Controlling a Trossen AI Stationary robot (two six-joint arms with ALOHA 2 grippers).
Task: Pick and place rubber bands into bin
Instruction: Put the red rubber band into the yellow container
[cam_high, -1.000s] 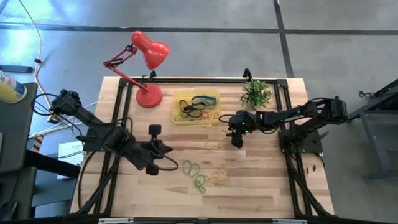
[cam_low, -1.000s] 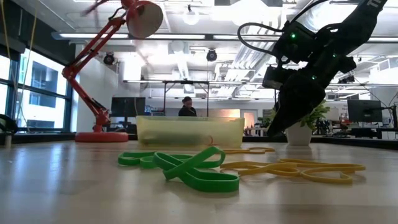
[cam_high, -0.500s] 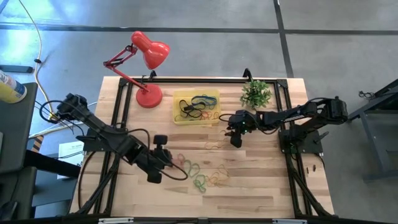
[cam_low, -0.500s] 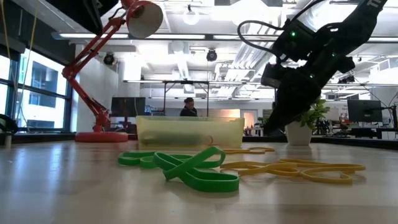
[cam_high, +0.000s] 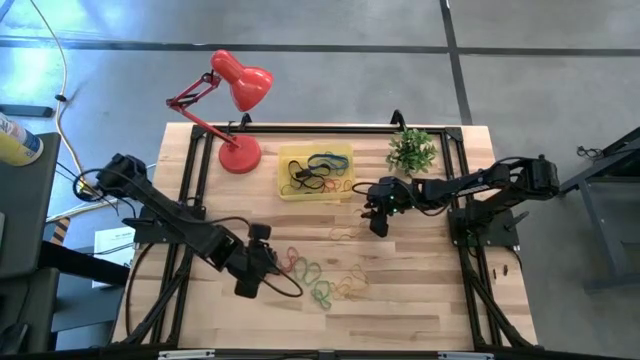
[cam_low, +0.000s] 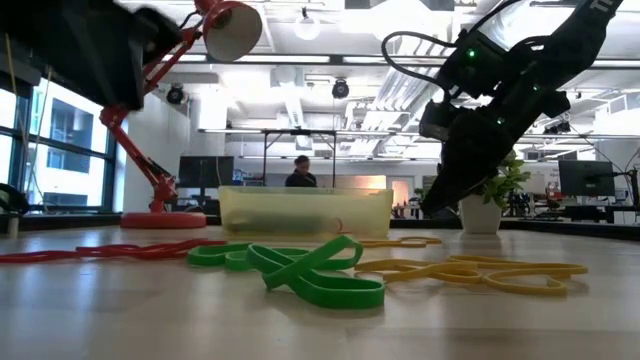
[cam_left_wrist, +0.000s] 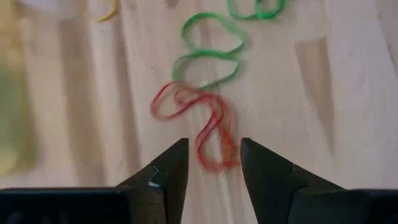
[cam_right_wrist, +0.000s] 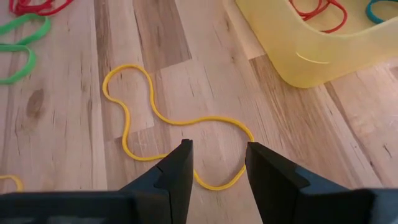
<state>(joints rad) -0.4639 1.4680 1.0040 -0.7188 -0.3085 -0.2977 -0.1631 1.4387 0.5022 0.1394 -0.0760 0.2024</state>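
We take this for the reaching step, with both arms lined up over bands that are not yet gripped. Our left pincer (cam_left_wrist: 210, 163) hangs well to the near-left of the bin (cam_high: 284, 190), its fingers parted and empty, and a red rubber band (cam_left_wrist: 205, 129) lies on the surface between and just beyond their tips. Our right pincer (cam_right_wrist: 216, 163) sits just right of the bin, likewise parted and holding nothing, over a long yellow rubber band (cam_right_wrist: 163, 122) lying flat near the bin's wall.

Next, we judge, each pincer must go down until its tips straddle a strand, close on it, then lift and carry it over the bin. The loops are thin and floppy, so the tips need to reach the wood.

Counting from above: one bin, already holding several dark, blue and red bands whose number we cannot fix. On the surface we make out roughly one red, a few green (cam_high: 321, 291) and a few yellow.
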